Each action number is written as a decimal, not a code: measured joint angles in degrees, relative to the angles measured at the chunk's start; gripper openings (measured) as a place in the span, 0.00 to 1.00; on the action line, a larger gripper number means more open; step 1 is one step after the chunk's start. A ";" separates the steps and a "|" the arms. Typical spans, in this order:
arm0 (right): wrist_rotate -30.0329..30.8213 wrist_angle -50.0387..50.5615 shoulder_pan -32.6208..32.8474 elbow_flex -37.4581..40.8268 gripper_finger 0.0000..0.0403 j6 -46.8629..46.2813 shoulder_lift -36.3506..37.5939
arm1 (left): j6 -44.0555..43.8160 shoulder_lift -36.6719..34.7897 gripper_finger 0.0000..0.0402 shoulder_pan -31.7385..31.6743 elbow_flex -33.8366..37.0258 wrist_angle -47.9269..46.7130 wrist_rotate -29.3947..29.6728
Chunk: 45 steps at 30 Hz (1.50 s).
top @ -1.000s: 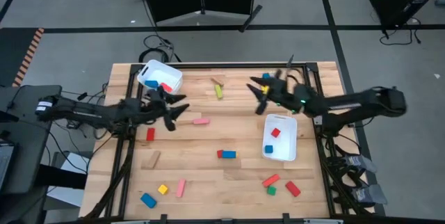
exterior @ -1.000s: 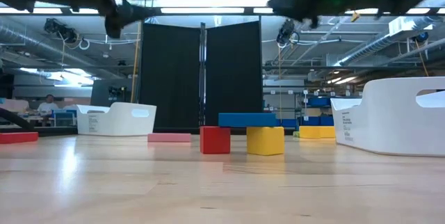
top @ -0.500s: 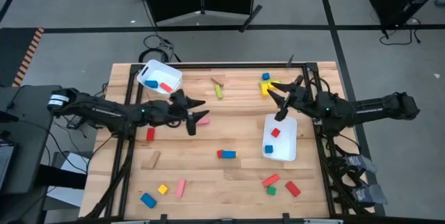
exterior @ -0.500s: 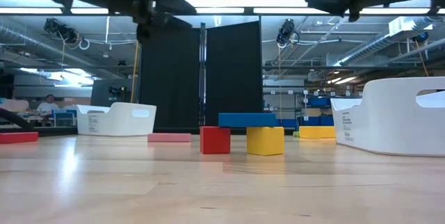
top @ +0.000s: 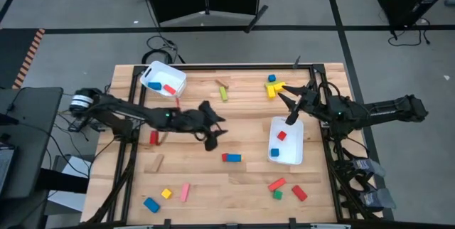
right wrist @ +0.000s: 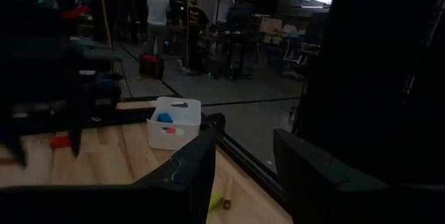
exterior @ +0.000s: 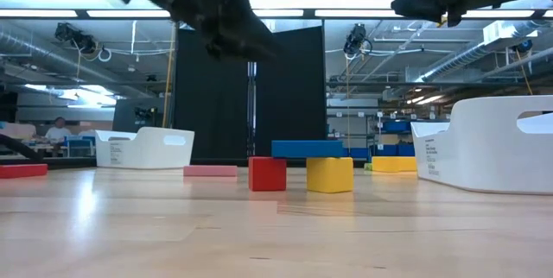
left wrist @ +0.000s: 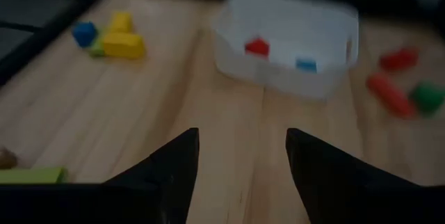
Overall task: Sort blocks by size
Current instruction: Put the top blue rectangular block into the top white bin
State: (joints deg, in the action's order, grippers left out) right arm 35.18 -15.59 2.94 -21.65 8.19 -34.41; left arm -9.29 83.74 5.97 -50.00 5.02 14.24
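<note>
Blocks (top: 232, 158) are lying scattered over the table, a few already in two bins (top: 286, 141). Left gripper (top: 212, 131) is hovering mid-table, fingers parted and empty, probably hunting a pick. Right gripper (top: 291, 105) is hanging by its bin, also parted, empty.

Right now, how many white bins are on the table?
2. The left bin sits at the table's top-left corner in the high view. The right bin sits near the right edge, about midway down. None appears to be hidden.

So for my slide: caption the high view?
Both claws open, empty: left claw mid-table, right claw above white bin.
</note>
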 joint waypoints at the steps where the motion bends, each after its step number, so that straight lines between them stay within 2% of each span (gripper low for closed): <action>1: 0.00 -0.02 0.00 0.00 0.39 0.00 0.00 | 1.53 1.59 0.56 0.41 -1.84 -2.30 0.00; 4: 0.00 0.17 0.00 0.00 0.39 0.00 -0.02 | 4.84 6.08 0.59 1.61 -6.71 -6.75 -0.95; 7: 0.00 0.21 0.00 0.00 0.39 -0.02 -0.02 | 6.34 9.60 0.63 2.30 -10.60 -10.39 -4.60; 13: 0.00 0.26 0.00 -0.02 0.39 -0.46 -0.02 | 6.25 15.47 0.71 3.82 -15.51 -15.19 -9.23; 17: 0.00 0.24 0.00 -0.04 0.39 -0.60 -0.03 | 5.85 18.23 0.72 5.19 -17.85 -17.18 -9.89; 28: -0.02 -0.17 0.00 -0.04 0.39 -1.11 -0.07 | 3.04 21.92 0.73 7.49 -17.85 -16.28 -10.03; 45: -0.04 -0.20 0.01 -0.04 0.39 -1.99 -0.07 | 1.37 25.42 0.73 7.66 -17.66 -14.57 -10.02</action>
State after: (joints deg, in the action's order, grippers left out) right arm 35.14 -15.79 2.95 -21.69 6.20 -34.48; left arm -7.92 109.17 13.63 -67.67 -9.56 4.22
